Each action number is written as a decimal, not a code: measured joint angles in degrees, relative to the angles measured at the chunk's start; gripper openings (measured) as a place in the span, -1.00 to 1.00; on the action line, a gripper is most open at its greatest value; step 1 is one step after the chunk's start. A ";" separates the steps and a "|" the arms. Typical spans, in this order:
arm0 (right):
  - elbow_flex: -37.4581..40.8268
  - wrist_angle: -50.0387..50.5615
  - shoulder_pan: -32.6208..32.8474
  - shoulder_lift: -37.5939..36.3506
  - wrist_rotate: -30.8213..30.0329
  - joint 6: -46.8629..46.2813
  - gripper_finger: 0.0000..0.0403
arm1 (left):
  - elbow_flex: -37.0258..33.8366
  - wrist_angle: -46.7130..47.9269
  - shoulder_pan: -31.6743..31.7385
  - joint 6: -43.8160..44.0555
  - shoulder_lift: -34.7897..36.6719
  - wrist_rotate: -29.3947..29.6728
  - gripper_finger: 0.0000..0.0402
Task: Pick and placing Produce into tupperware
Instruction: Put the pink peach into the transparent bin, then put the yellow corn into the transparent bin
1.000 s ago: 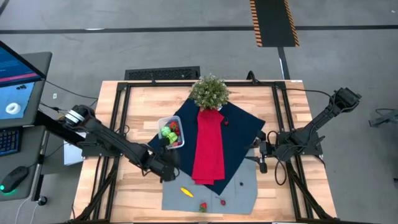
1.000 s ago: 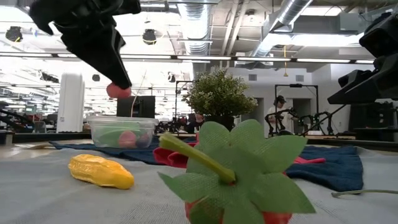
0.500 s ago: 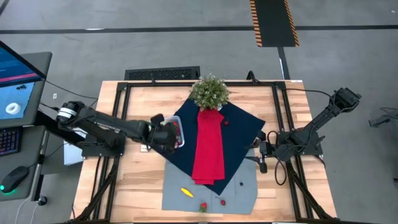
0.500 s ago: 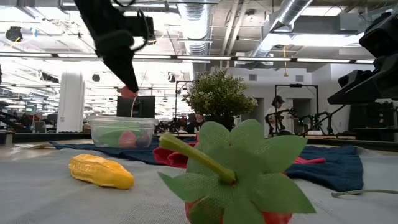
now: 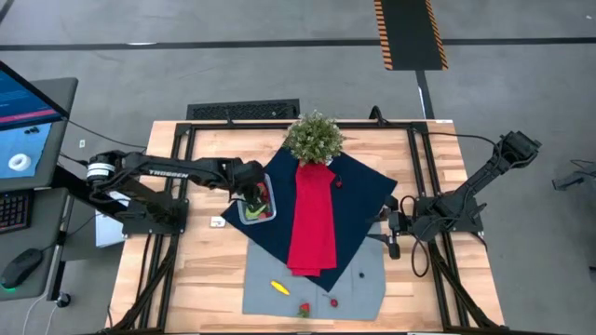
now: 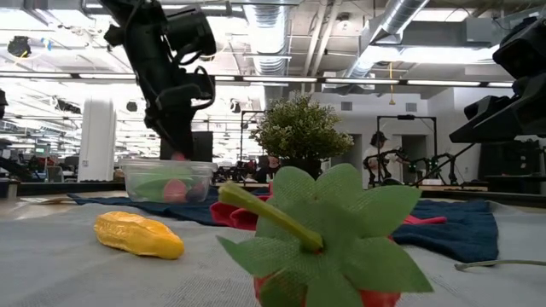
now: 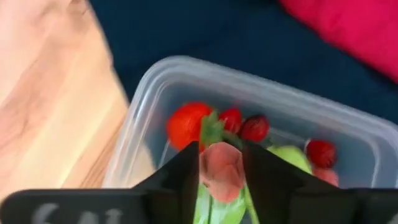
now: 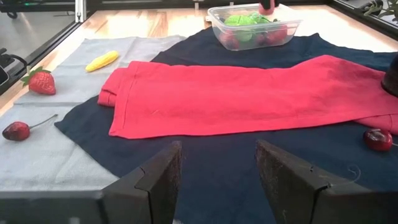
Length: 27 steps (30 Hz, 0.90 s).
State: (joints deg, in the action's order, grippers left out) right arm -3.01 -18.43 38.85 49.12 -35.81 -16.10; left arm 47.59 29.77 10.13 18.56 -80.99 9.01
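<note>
Item: left gripper. I am holding it directly over the clear tupperware on the navy cloth, so a release drops into it. A pink piece is sitting between the fingers; whether they are gripping or letting go, I cannot tell.

Item: tupperware contents. A strawberry, small red berries and green pieces are lying inside.

Item: awaiting pickup on the grey mat: a yellow corn cob, a strawberry, a cherry.

Item: right gripper. It is waiting at the table's right with fingers spread, empty.
</note>
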 joint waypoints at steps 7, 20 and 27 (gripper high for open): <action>0.00 -0.01 0.01 0.00 0.02 0.00 0.12 | -0.91 -1.19 0.41 -3.26 0.02 -0.15 0.18; 0.00 0.01 0.02 -0.02 0.00 0.00 0.12 | -0.74 -12.15 -11.66 -6.00 2.49 -2.48 0.58; 0.02 -0.02 0.02 -0.02 0.02 0.00 0.12 | -0.74 -16.52 -20.13 2.21 2.66 0.12 0.48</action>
State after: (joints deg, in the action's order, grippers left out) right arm -2.98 -18.46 38.87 49.10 -35.79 -16.10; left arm 46.85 13.24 -10.00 20.77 -78.34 9.13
